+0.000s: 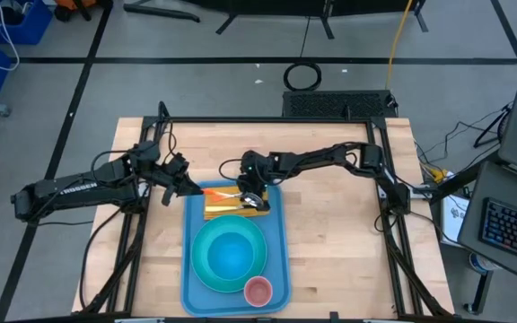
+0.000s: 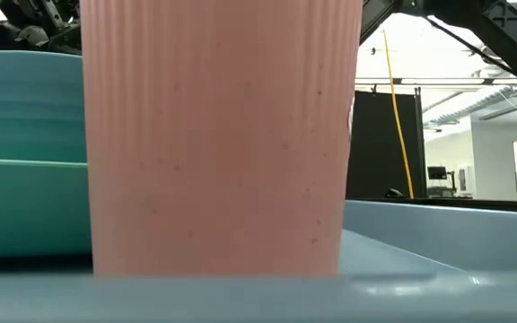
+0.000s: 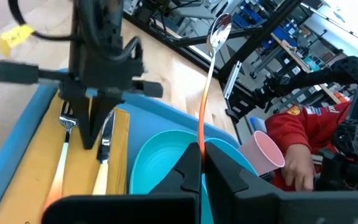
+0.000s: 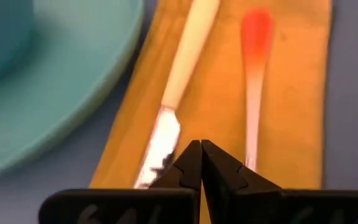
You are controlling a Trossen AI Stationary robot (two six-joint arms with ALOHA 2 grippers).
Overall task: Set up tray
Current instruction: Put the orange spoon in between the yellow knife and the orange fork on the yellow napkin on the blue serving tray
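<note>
The light-blue tray (image 1: pixel 191 269) lies mid-table. It carries a turquoise plate (image 1: pixel 206 269) with a bowl (image 1: pixel 232 251), a pink cup (image 1: pixel 258 291) and a yellow napkin (image 1: pixel 215 213). A knife (image 4: pixel 166 112) and a fork (image 4: pixel 253 74) lie side by side on the napkin (image 4: pixel 291 112). My right gripper (image 4: pixel 201 149), shut, points down between them (image 3: pixel 92 134). My left gripper (image 3: pixel 201 152), at the tray's far left corner (image 1: pixel 189 188), is shut on an orange-handled spoon (image 3: pixel 209 68). My left gripper pinches the spoon's orange handle (image 3: pixel 201 124) between its two fingers. The spoon runs on past the fingertips, lifted clear, with its metal bowl (image 3: pixel 220 28) at the free end. My right gripper's shut tips stand over the napkin between knife and fork; whether they touch it I cannot tell.
The pink cup (image 2: pixel 218 135) fills the low view, with the plate's rim (image 2: pixel 25 206) beside it. A person's hand and red sleeve (image 3: pixel 297 162) show beyond the table's near side. Bare wood lies to the left and right of the tray (image 1: pixel 330 242).
</note>
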